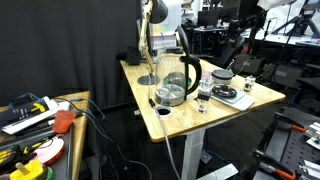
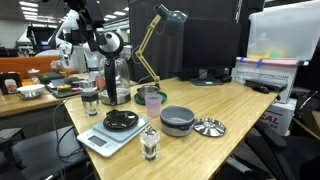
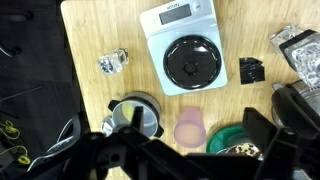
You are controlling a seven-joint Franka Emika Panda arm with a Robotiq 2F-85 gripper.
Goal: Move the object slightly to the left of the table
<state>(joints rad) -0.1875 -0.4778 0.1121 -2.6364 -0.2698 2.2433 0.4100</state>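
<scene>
Fingers: in my wrist view the fingers are dark, blurred shapes, spread wide and holding nothing.
Gripper: the gripper hangs high above the table, over the grey pot and the pink cup.
Glass cup: the small glass cup stands upright on bare wood, beside the scale but not touching it.
Edges: in an exterior view the glass cup sits close to the table's near edge.
Open room: I see bare wood between the cup and the table's side edge in the wrist view; the pot stands nearby, apart from it.
</scene>
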